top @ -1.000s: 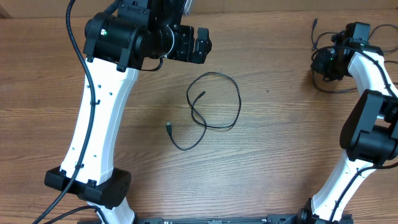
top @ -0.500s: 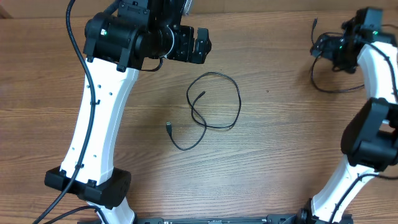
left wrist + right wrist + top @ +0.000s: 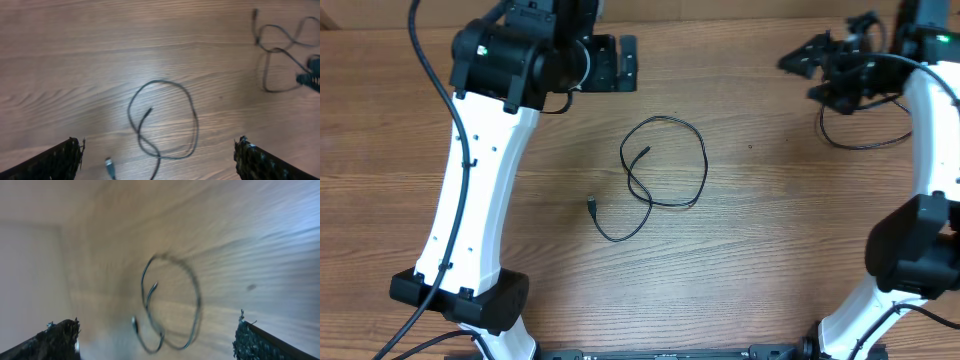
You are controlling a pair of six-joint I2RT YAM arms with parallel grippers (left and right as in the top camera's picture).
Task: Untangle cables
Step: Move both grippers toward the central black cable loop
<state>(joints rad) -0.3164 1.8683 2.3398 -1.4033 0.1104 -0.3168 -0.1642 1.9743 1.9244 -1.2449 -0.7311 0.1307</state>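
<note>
One thin black cable (image 3: pixel 705 165) lies in a loose loop at the table's middle, its plug (image 3: pixel 592 203) at the lower left. The left wrist view shows the same cable (image 3: pixel 195 125) and the right wrist view shows it (image 3: pixel 197 300) blurred. A second cable (image 3: pixel 865 147) lies curled at the far right, also seen in the left wrist view as a cable (image 3: pixel 267 70) at top right. My left gripper (image 3: pixel 632 64) hovers open, up and left of the middle loop. My right gripper (image 3: pixel 800 78) is open above the table, just left of the second cable, holding nothing.
The wooden table (image 3: pixel 770 260) is bare apart from the two cables. The left arm's white link (image 3: pixel 470 200) spans the left side and the right arm's link (image 3: pixel 930 130) runs along the right edge. The back edge of the table lies just behind both grippers.
The right gripper has opened, risen and swung left away from the right-hand cable, which stays on the table. The left gripper has shifted slightly left.
</note>
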